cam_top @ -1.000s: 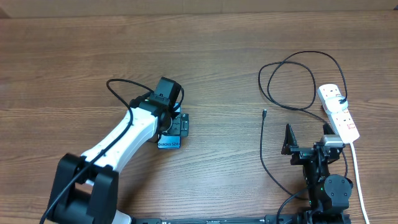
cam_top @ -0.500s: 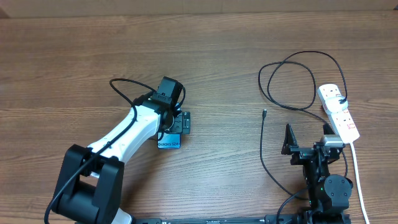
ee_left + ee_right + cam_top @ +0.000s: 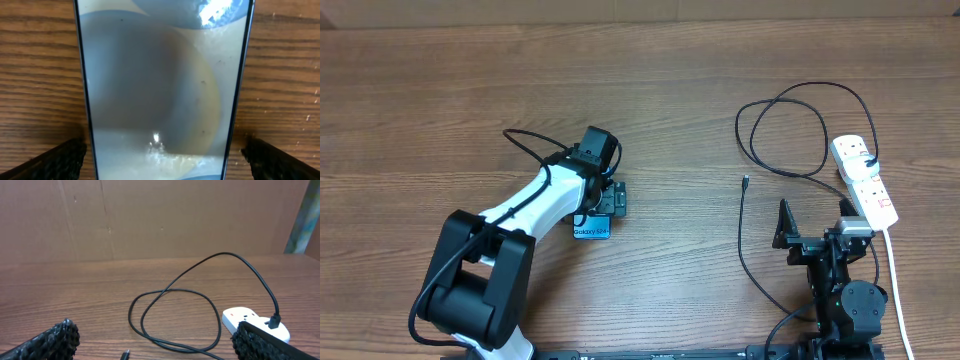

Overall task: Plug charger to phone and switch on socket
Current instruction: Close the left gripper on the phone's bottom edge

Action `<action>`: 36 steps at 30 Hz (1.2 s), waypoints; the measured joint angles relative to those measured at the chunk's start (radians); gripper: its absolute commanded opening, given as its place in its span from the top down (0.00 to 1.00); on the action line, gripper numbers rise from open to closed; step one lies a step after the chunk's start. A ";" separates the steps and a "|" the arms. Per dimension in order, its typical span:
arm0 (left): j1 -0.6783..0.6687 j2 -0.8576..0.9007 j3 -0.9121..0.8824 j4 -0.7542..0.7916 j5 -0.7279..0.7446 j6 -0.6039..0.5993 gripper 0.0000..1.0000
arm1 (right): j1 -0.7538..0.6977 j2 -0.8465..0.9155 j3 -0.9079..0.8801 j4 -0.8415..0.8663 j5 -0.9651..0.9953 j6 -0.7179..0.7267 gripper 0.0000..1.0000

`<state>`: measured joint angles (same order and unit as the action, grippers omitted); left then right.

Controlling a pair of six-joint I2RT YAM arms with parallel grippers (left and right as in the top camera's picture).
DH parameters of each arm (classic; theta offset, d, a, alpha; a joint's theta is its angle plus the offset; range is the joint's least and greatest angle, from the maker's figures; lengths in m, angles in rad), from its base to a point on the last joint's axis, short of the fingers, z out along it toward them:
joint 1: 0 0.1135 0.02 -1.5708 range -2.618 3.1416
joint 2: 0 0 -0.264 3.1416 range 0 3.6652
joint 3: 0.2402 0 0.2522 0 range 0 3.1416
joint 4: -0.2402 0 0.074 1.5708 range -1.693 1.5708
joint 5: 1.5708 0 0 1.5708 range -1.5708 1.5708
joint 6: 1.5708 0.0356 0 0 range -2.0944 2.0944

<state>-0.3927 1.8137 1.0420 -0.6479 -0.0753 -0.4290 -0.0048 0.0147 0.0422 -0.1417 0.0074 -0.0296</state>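
The phone (image 3: 591, 230) lies flat on the wooden table, its light blue end with the "Galaxy S24+" text showing below my left wrist. My left gripper (image 3: 602, 204) is open right over it. In the left wrist view the phone (image 3: 160, 85) fills the frame and the fingers (image 3: 162, 157) straddle it with small gaps at both edges. The charger (image 3: 737, 125) lies in loops at the right, its tip (image 3: 745, 181) free on the table. It is plugged into the socket (image 3: 865, 178). My right gripper (image 3: 815, 232) is open and empty, facing the charger tip (image 3: 125, 354) and the socket (image 3: 245, 317).
The socket's thick white cord (image 3: 895, 270) runs down the right side past my right arm. A brown cardboard wall (image 3: 160, 220) stands behind the table's far edge.
My left wrist has shifted slightly to the right over the phone and the arm's elbow has swung in. The phone, the charger and my right arm have not moved.
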 measured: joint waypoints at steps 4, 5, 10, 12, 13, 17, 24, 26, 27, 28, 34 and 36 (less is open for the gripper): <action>0.000 0.016 0.014 0.017 0.002 -0.023 0.00 | 0.000 0.000 0.000 0.000 0.000 0.000 0.00; 0.000 0.020 0.019 0.018 0.000 -0.029 0.00 | 0.000 0.000 0.000 0.000 0.000 0.000 0.00; 0.000 0.031 0.030 0.012 0.003 -0.044 0.00 | 0.000 0.000 0.000 0.000 0.000 0.000 0.00; 0.000 0.034 0.034 0.006 0.004 -0.045 0.03 | 0.000 0.000 0.000 0.000 0.000 0.000 0.00; 0.000 0.034 0.037 0.003 0.004 -0.045 0.04 | 0.000 0.000 0.000 0.000 0.000 0.000 0.00; 0.000 0.039 0.045 -0.010 0.010 -0.043 0.15 | 0.000 0.000 0.000 0.000 0.000 0.000 0.00; 0.000 0.040 0.049 -0.029 0.016 -0.033 0.30 | 0.000 0.000 0.000 -0.001 0.000 0.000 0.00; 0.000 0.040 0.050 -0.034 0.017 -0.032 0.32 | 0.000 0.000 0.000 0.000 0.000 0.000 0.00; 0.000 0.040 0.051 -0.036 0.018 -0.032 0.32 | 0.000 0.000 0.000 -0.001 0.000 0.000 0.00; 0.000 0.040 0.051 -0.036 0.018 -0.032 0.32 | 0.000 0.000 0.000 0.000 0.000 0.000 0.00; 0.000 0.040 0.051 -0.036 0.018 -0.013 0.39 | 0.000 0.000 0.000 0.000 0.000 0.000 0.00; 0.000 0.040 0.051 -0.036 0.018 -0.005 0.41 | 0.000 0.000 0.000 0.000 0.000 0.000 0.00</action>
<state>-0.3923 1.8538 1.0931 -0.6838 -0.0574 -0.4343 -0.0044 0.0147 0.0422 -0.1417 0.0071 -0.0296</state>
